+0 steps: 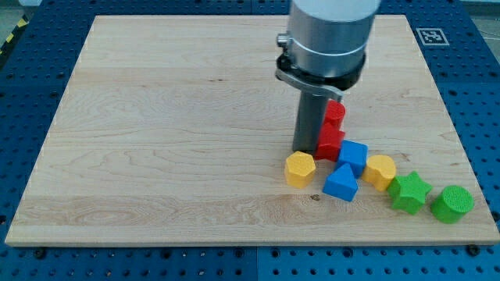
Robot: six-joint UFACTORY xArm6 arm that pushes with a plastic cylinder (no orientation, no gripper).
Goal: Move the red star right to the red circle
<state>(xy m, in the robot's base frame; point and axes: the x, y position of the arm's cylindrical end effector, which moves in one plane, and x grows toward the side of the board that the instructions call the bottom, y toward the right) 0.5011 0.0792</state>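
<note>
My tip point(305, 149) sat on the bench point(156, 140), pressed against the view's left side of the red star point(332, 143). I had it there because the star needed a shove toward the view's right and top, where the red circle point(335, 112) stood. The star was just below the circle, and I think they touched, though the rod hid part of both. There were no fingers on this arm, only the rod, so nothing was gripped. The blue cube point(353, 157) sat snug against the star's lower right. The yellow block point(299, 168) lay just below my tip. I judged the job nearly done.
</note>
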